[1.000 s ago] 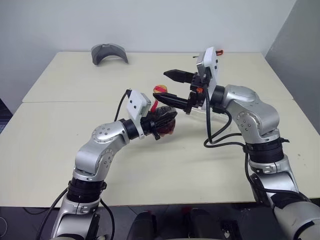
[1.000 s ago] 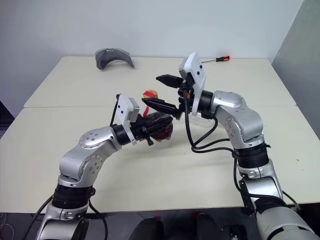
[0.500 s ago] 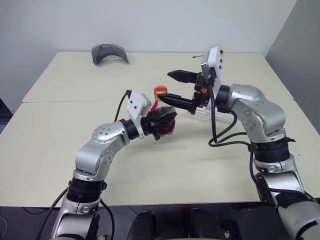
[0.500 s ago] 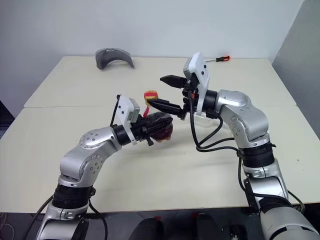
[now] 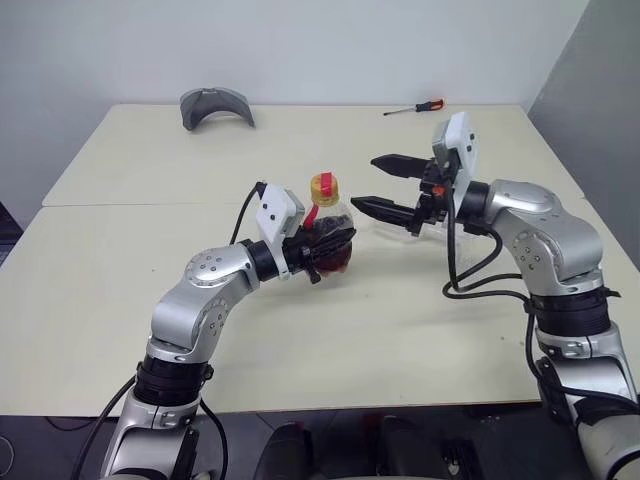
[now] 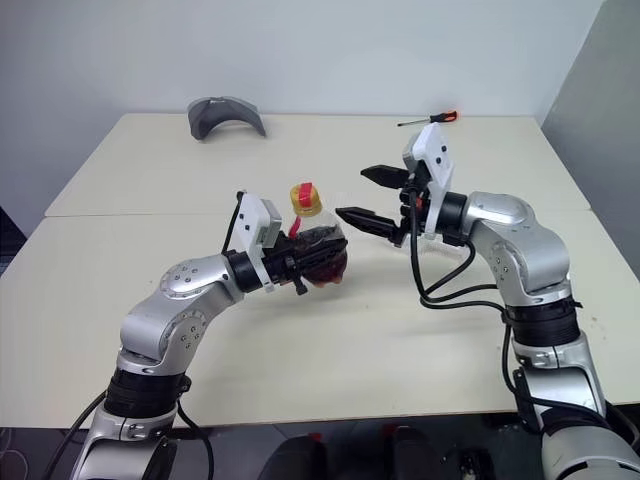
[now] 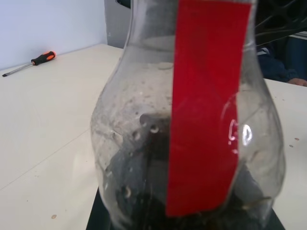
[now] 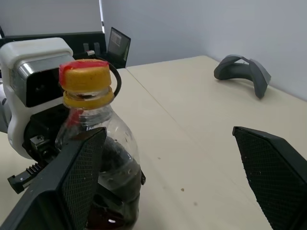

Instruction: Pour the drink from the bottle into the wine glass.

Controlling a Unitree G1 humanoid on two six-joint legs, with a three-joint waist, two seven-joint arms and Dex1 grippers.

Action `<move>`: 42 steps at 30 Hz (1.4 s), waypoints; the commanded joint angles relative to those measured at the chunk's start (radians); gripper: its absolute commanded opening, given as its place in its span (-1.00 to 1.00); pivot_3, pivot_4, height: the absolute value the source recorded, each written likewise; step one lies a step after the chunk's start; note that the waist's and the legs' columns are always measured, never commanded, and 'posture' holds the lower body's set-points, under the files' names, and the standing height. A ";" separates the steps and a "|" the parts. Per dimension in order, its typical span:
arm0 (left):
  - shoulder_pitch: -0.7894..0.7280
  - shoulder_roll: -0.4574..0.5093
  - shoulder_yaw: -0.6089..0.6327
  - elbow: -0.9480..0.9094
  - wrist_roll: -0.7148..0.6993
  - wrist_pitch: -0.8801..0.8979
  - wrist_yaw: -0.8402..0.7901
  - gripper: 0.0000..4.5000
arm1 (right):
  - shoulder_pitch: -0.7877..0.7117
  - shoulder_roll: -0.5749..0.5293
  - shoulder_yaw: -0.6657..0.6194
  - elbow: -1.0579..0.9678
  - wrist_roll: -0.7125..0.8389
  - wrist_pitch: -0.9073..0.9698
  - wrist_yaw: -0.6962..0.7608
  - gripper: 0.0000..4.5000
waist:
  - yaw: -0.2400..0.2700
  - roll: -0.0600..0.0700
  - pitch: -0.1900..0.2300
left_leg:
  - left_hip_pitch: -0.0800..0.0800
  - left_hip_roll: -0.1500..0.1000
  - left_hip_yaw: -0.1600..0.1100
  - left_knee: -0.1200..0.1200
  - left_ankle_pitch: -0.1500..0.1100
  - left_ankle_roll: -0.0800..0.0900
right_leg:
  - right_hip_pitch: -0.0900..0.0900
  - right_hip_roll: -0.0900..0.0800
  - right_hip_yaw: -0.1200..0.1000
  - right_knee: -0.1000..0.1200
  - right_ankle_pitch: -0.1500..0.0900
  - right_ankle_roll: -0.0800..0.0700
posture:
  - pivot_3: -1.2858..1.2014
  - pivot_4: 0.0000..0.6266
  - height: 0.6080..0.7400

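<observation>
My right gripper [image 5: 385, 184]: jaws wide, drawn rightward off centre-frame cap [image 5: 323, 184] | left gripper [image 5: 322, 250] clamps bottle [image 5: 330, 238] | cap still on, pour blocked.

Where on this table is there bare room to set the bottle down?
Bare tabletop lies between the grey curved piece and the screwdriver, and along the near edge. It is crowded mid-table, where the left gripper holds the bottle beside the open right gripper.

Clear bottle [image 5: 328, 232] — yellow cap [image 8: 85, 76], red strip [image 7: 204, 105], dark brown drink [image 8: 112, 206] — on a cream table [image 5: 120, 270].
</observation>
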 commanded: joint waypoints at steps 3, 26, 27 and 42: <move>-0.023 0.002 0.011 -0.022 -0.003 -0.031 -0.012 -0.53 | 0.002 0.013 -0.028 -0.065 0.043 0.013 -0.002 1.00 | 0.000 0.000 0.000 | 0.000 0.000 0.000 0.000 0.000 0.000 | 0.000 0.000 0.000 0.000 0.000 0.000 | 0.03 -0.52 1.00; -0.014 0.002 0.010 -0.040 0.000 -0.023 -0.002 -0.53 | -0.080 0.165 -0.018 -0.095 0.169 0.127 -0.080 1.00 | 0.000 0.000 0.000 | 0.000 0.000 0.000 0.000 0.000 0.000 | 0.000 0.000 0.000 0.000 0.000 0.000 | 0.03 -0.52 1.00; -0.013 0.003 0.010 -0.042 0.000 -0.022 -0.001 -0.53 | -0.079 0.166 -0.015 -0.095 0.170 0.128 -0.077 1.00 | 0.000 0.000 0.000 | 0.000 0.000 0.000 0.000 0.000 0.000 | 0.000 0.000 0.000 0.000 0.000 0.000 | 0.03 -0.52 1.00; -0.023 -0.001 0.008 -0.033 0.003 -0.028 0.004 -0.53 | -0.075 0.154 -0.003 -0.074 0.157 0.118 -0.038 -0.33 | 0.000 0.000 0.000 | 0.000 0.000 0.000 0.000 0.000 0.000 | 0.000 0.000 0.000 0.000 0.000 0.000 | 0.03 -0.52 1.00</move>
